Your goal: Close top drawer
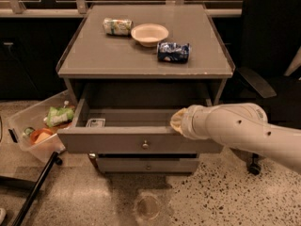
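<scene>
The gripper (177, 121) sits at the right part of the front rim of the top drawer (117, 142), apparently touching it. It is closed. The drawer is partly pulled out, and its front panel extends left of and below the gripper. The knob (145, 145) lies lower-left. A small white item (95, 122) lies inside, far left.
</scene>
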You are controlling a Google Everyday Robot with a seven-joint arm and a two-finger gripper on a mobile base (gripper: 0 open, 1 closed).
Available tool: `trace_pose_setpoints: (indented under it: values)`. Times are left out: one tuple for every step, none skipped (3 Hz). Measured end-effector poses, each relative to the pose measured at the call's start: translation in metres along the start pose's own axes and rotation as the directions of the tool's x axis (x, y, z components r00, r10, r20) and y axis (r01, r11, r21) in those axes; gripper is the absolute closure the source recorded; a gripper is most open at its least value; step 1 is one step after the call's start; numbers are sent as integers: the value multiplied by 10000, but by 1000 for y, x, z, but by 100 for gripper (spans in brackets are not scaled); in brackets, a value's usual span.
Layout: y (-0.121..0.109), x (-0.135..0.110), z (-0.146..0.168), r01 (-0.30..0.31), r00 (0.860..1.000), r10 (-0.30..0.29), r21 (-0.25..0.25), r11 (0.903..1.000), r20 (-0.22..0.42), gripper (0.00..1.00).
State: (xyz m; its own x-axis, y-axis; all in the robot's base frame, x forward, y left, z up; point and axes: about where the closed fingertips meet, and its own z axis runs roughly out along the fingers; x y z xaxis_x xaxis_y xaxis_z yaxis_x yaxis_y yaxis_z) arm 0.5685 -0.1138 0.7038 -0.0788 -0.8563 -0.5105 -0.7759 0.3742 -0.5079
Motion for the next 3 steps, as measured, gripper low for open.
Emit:
trace_pose_setpoints:
  values:
    - [-39, -16, 16, 150, 9995, -169, 684, 9975, 269, 100]
    - [-47, -18, 26, -52, 9990, 22, 678, 9977, 444, 100]
    - [-36, -10, 24, -414, 9973, 402, 196, 9989, 613, 100]
